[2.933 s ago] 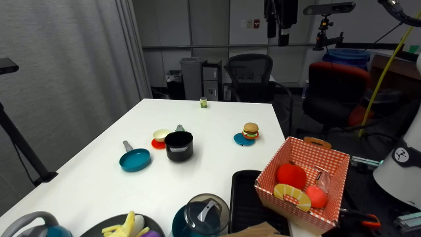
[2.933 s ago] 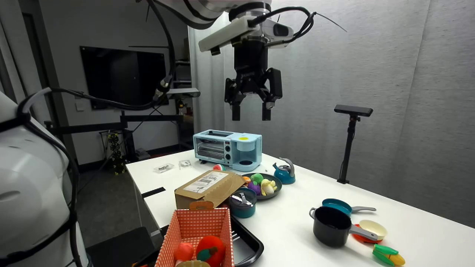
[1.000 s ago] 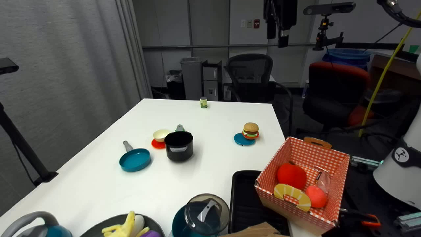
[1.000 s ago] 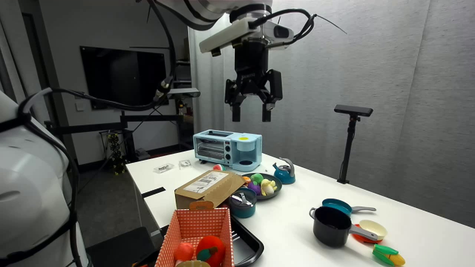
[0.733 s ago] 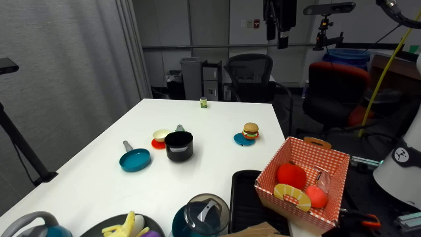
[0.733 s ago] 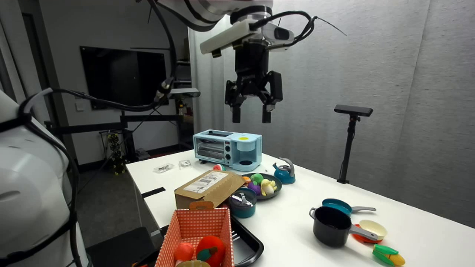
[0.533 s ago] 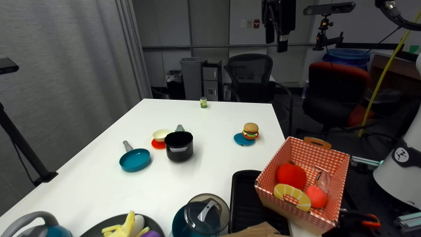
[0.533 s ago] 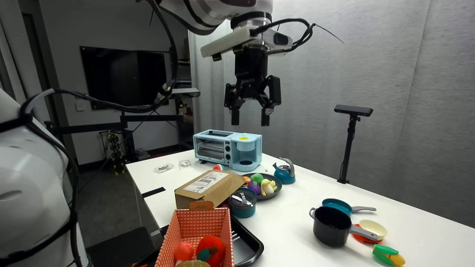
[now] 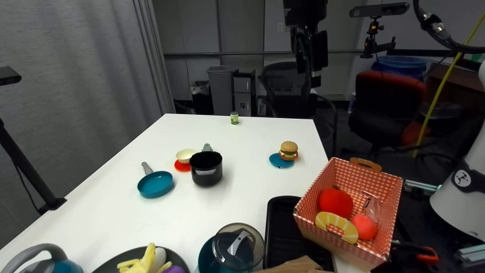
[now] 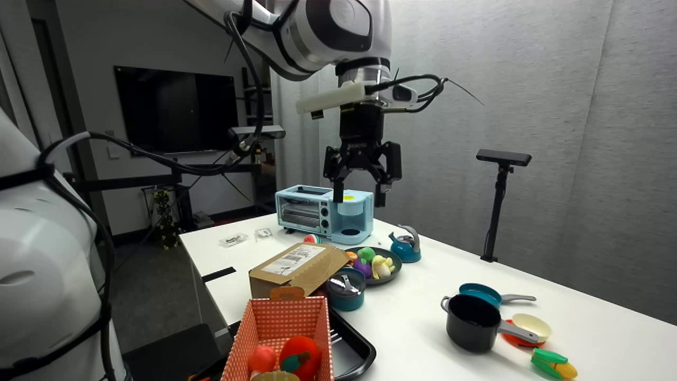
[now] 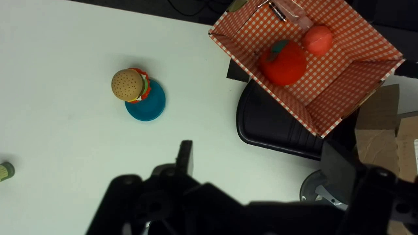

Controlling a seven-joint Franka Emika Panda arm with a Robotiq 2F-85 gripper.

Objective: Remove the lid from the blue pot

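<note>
Lid (image 10: pixel 344 283): dark, see-through, pale strip handle; on the blue pot (image 10: pixel 347 302) in both exterior views. Seated flush or skewed, cannot tell.
Pot's place: white table (image 9: pixel 246 193), between the black tray (image 9: pixel 282 227) and the dark dish (image 9: pixel 110 263) of toy vegetables (image 9: pixel 146 261). Cardboard box (image 10: pixel 291 264) close by; contact unclear.
Gripper (image 10: pixel 359 194): released, two black fingers (image 10: pixel 338 191) spread wide; high over the table, well apart from the lid.
Wrist view: lid at lower right, partly covered by one finger.
Checked box (image 9: pixel 360 182): red and white, overlapping the tray as seen from the wrist. Inside, a big red toy fruit (image 9: pixel 335 203) with a green leaf, a smaller pinkish-red ball (image 9: pixel 364 226), a yellow slice (image 9: pixel 326 219).
Black pot (image 9: pixel 206 172): near the teal frying pan (image 9: pixel 155 185) and a cream bowl (image 9: pixel 185 155), the bowl on a red plate (image 9: pixel 181 166).
Burger (image 11: pixel 127 84): overlaps the flat teal disc (image 11: pixel 148 109).
Kettle (image 10: pixel 406 251): teal, grey handle, just beside the dish.
Toaster oven (image 10: pixel 301 209): light blue, behind the gripper in an exterior view.
Small green can (image 9: pixel 234 118): near a table edge.
</note>
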